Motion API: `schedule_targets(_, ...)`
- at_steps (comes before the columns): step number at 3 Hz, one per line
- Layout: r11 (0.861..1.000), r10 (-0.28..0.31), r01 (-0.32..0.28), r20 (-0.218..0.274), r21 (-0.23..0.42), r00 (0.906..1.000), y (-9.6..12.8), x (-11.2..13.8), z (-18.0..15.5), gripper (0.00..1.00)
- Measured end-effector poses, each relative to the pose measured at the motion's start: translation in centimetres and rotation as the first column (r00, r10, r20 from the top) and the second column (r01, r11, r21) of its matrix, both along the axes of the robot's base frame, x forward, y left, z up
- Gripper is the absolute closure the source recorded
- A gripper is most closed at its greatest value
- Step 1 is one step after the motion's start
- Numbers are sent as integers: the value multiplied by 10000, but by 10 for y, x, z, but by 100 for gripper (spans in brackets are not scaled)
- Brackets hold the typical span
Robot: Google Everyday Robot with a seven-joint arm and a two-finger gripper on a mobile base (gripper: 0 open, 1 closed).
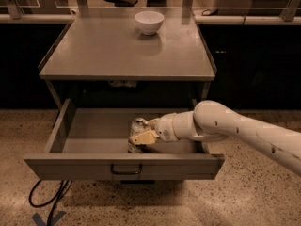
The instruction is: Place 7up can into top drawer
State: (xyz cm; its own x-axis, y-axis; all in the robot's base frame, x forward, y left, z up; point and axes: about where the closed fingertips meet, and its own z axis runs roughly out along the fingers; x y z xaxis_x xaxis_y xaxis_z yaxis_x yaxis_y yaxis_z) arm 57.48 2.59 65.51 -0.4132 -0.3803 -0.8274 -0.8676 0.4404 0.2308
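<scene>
Pincer: the pincer [142, 134] is low inside the open top drawer [94, 166], near the middle of its width and close behind the front panel.
Pincer state: opening around the 7up can [137, 125], with 1 pale finger [144, 137] lying across the can's front.
7up can: inside the drawer, between the pincer's opening fingers, its silver top showing above the finger; its lower part is hidden behind the front panel, so whether it touches the drawer bottom cannot be told.
Top drawer: pulled well out from under the counter [113, 55], its dark handle [126, 169] at the centre of the front panel.
Arm: the white arm [225, 126] reaches in from the right, over the drawer's right side wall.
Counter: 1 white bowl [149, 22] stands near its back edge, well apart from the can.
Floor: dark cables [47, 199] lie below the drawer's left corner.
</scene>
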Motion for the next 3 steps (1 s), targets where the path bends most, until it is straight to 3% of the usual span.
schedule_targets(3, 10000, 2, -2, 0, 0, 10000, 0, 0, 0, 11)
